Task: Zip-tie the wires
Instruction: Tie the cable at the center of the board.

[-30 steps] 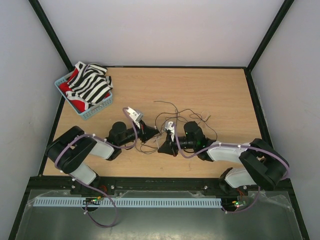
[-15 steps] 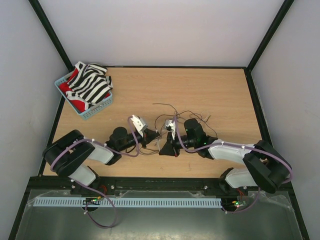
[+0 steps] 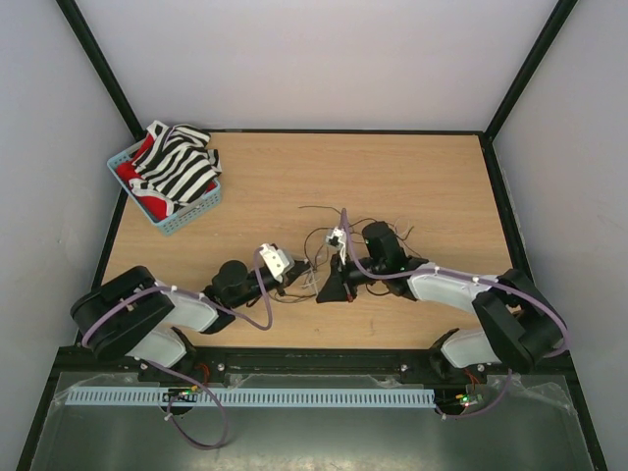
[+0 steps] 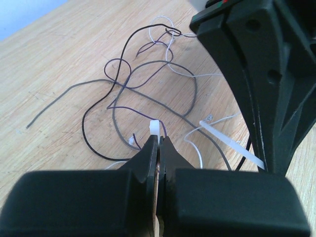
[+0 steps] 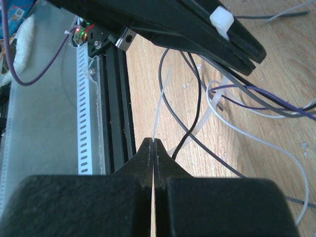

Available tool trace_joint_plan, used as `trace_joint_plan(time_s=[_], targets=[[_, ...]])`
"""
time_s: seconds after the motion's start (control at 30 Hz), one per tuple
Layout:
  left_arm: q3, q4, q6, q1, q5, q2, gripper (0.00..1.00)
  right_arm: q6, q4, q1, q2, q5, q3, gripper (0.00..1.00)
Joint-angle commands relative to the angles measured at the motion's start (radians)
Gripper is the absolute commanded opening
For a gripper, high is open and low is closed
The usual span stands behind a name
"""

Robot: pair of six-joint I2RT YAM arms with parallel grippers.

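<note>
Tabletop (image 3: 412, 177) wires (image 4: 148, 96) (tangled) lie beyond left end effector (image 4: 159, 143).

Overhead: basket (image 3: 192, 216) sits at upper left of the surface (image 3: 432, 177), cloth (image 3: 177, 167) in it. Wires (image 4: 129, 88) lie on the surface at frame centre, well right of the basket. The 2 arms meet just below the tangle. Zip tie (image 4: 154, 127): one end between left fingers (image 4: 148, 153), strap between right fingers (image 5: 143, 154).
</note>
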State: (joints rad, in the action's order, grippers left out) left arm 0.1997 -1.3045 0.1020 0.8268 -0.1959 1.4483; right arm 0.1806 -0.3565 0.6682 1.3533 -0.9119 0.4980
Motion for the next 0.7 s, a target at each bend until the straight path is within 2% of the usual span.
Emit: trace_joint_plan(time_s=[0.0,0.67], targets=[[-0.011,-0.050,0.071,0.016,0.045,-0.039,0.00,-0.038,0.106,-0.002,0.039,-0.090,0.074,0.00],[-0.051,-0.050,0.189,0.054,0.067,-0.125,0.00,-0.172,0.336,-0.033,0.084,-0.209,0.201,0.00]])
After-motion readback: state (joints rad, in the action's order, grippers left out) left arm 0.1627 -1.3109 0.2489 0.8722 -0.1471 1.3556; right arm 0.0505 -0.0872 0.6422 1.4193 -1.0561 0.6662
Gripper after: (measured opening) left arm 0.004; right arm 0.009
